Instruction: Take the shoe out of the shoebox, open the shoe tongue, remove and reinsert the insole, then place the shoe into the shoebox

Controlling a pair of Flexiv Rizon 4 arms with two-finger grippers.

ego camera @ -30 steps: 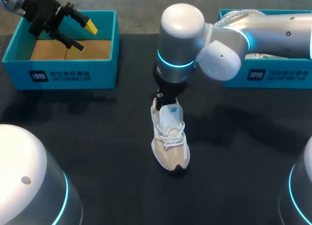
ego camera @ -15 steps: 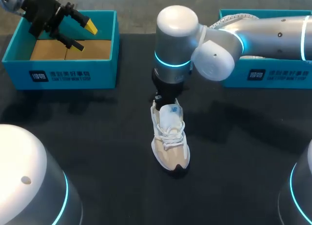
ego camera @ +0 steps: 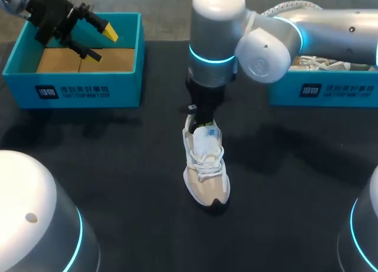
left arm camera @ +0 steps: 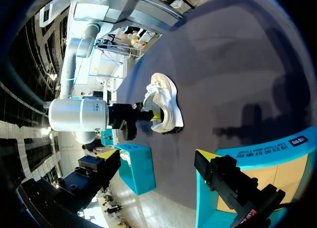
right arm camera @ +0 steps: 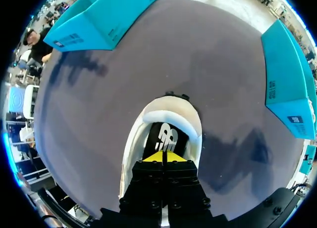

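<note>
Yellow-tipped right hand (right arm camera: pixel 162 157) closed inside shoe (right arm camera: pixel 171 107) — hidden in head view; left hand (ego camera: pixel 101 43) open.

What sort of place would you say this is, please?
Probably a robotics lab bench staged for shoe handling: a black table, two teal shoeboxes, and a white sneaker with my right gripper in its opening.

Black-topped table (ego camera: pixel 118 166), 3 things directly on it. Teal left shoebox (ego camera: pixel 88 89) at far left edge, teal right shoebox (ego camera: pixel 319 92) at far right, well apart. White/beige shoe (ego camera: pixel 205 171) approx. mid-table between them, upright on its sole, toe twd near edge, touching neither box.
</note>
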